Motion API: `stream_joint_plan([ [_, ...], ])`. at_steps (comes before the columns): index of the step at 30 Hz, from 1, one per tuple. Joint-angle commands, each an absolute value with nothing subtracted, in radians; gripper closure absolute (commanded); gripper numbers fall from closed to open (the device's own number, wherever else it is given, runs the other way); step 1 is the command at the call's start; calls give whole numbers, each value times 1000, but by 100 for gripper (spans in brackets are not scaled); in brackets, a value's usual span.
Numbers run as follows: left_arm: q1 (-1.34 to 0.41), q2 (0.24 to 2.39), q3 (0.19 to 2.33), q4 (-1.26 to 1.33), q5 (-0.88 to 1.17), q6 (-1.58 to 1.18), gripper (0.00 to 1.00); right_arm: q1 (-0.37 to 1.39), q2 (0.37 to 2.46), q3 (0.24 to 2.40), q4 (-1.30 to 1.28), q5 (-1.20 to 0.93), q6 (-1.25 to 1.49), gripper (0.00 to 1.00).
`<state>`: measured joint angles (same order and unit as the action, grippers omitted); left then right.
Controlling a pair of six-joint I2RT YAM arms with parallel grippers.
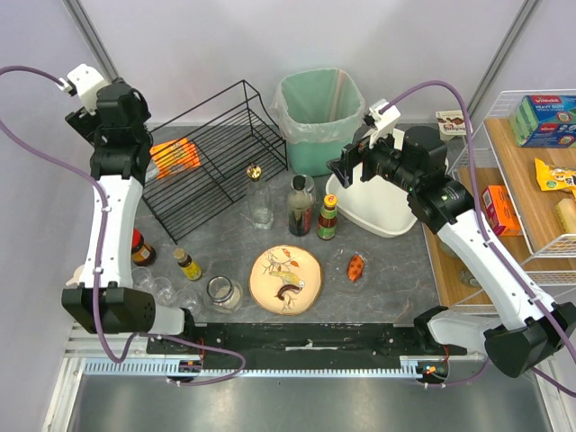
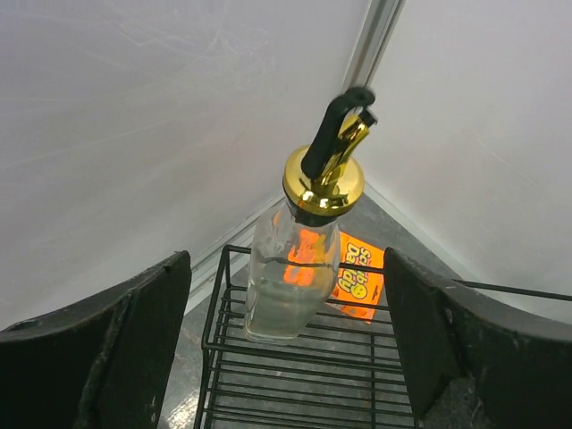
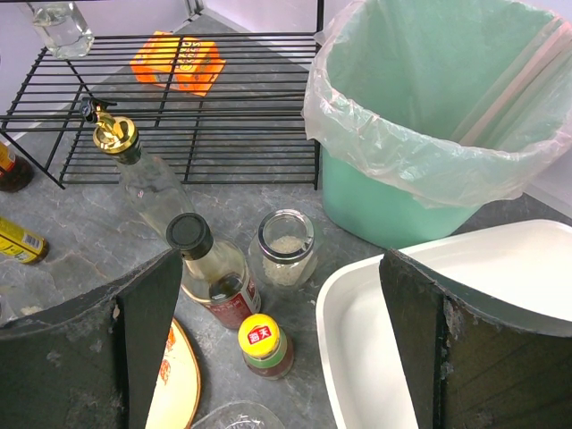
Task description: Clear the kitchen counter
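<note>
Left fingers, released, flank without touching a gold-spouted bottle standing on the black wire rack: one item stowed, I judge. In front of the rack the worktop carries bottles, jars and a plate, all left to clear. Right of the rack, the right fingers gape empty

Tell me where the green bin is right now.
In the top view, the green bin stands at the back of the kitchen counter, right of the black wire rack and just behind the white tub.
</note>
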<state>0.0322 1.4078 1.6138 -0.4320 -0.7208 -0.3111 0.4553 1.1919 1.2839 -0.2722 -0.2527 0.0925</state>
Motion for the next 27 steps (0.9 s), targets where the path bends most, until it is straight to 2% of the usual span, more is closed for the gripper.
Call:
stream_joint_plan([
  [1,29,1296,1680,-431,-684,-256,7,457,1172,1322,-278,-252,74,2],
  [6,31,1227,1690,-482,-620,-239,6,459,1169,1330,-285,-261,77,2],
  [10,31,1171,1697,-529,-439,-221,6,457,1167,1332,-288,-270,90,2],
  [13,29,1135,1677,-540,-127,-183,6,457,1166,1328,-290,-287,104,2],
  [19,28,1094,1504,-499,657,-94,7,459,1173,1321,-290,-319,133,2],
  [21,15,1082,1425,-459,812,-123,7,459,1175,1321,-290,-327,143,2],
  [23,-56,1074,1353,-437,828,-124,7,457,1177,1322,-288,-334,150,2],
  [27,-219,1057,1221,-379,658,-81,7,459,1177,1321,-288,-350,167,2],
])
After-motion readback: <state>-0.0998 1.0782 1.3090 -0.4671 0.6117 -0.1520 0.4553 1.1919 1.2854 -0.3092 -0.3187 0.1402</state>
